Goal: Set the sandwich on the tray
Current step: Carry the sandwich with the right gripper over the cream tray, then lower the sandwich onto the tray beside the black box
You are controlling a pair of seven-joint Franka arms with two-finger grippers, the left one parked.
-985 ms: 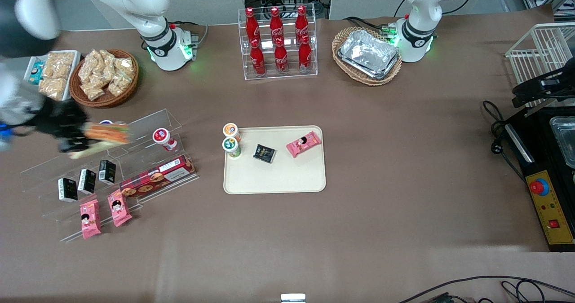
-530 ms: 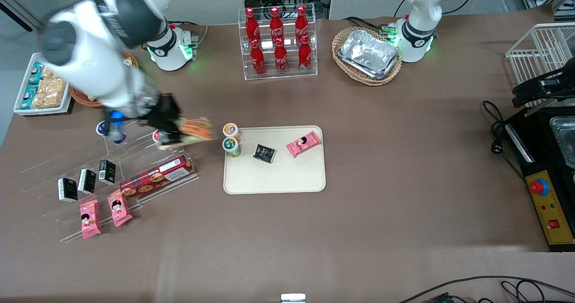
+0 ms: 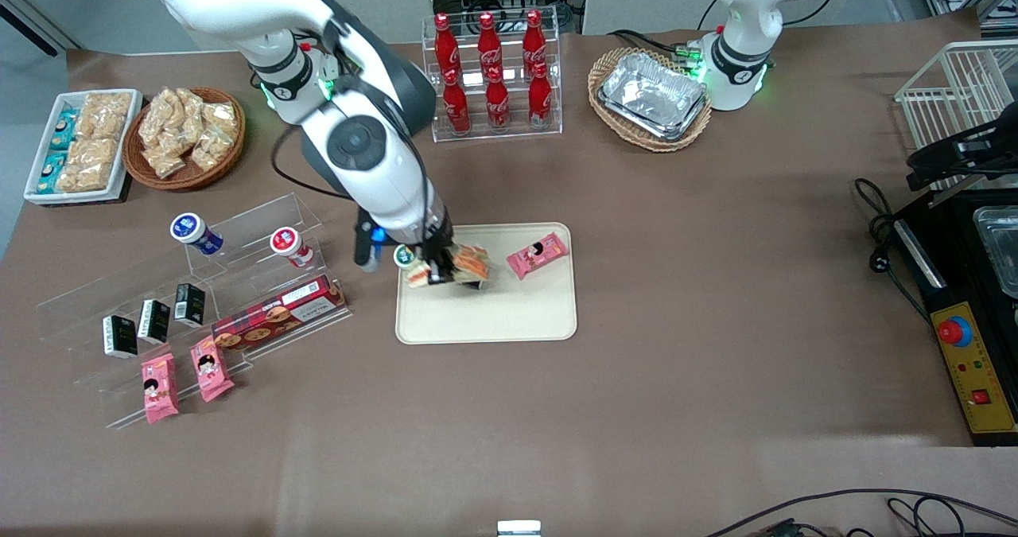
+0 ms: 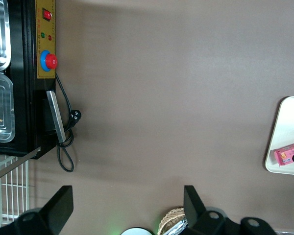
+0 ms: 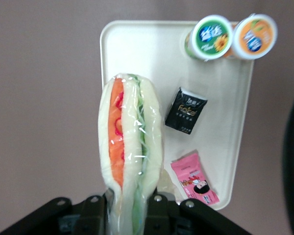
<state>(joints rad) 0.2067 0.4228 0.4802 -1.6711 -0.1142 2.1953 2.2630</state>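
Your gripper (image 3: 439, 269) is clenched on the sandwich (image 3: 461, 264), holding it in the air above the tray (image 3: 487, 314), over the end of the tray nearest the working arm; in the right wrist view the sandwich (image 5: 131, 147) stands on edge between the fingers (image 5: 95, 208). On the tray (image 5: 132, 46) you have two small cups (image 5: 211, 37), a black packet (image 5: 186, 110) and a pink snack packet (image 5: 194, 178), and the sandwich touches none of them as far as you can see.
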